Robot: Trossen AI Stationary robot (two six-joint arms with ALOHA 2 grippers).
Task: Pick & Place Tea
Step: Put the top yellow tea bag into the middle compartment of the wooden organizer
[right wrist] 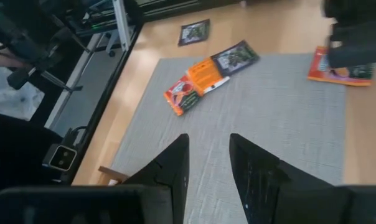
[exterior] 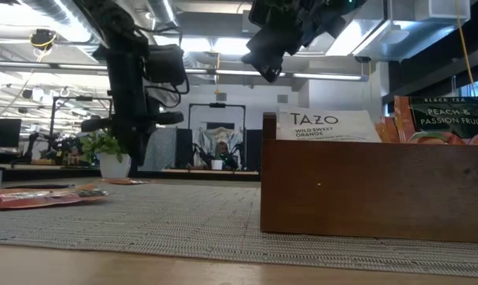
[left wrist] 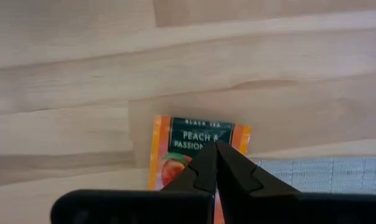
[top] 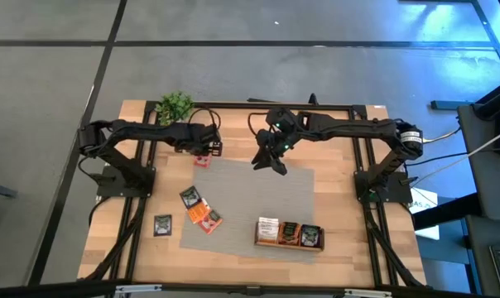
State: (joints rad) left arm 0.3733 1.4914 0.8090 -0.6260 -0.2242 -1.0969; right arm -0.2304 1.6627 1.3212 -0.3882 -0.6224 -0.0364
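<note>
Two arms are reaching over the grey mat (top: 248, 203) in the high view: the left gripper (top: 206, 151) is hovering just off the mat's far left corner, its fingers pinched shut over an orange peach sachet (top: 202, 161), while the right gripper (top: 269, 159) is hanging above the mat's far edge with a narrow gap and nothing in it. Three loose sachets (top: 199, 209) are lying on the mat's left side, a dark sachet (top: 162, 224) is sitting just off it on the wood, and the wooden tray (top: 289, 236) is standing at the mat's near edge holding upright tea. Low view: the tray's wall (exterior: 366, 190) is filling the right. Left wrist view: closed fingertips (left wrist: 208, 169) are hovering above the peach sachet (left wrist: 188, 140) beside the mat. Right wrist view: parted fingers (right wrist: 175, 165) are pointing over the mat.
</note>
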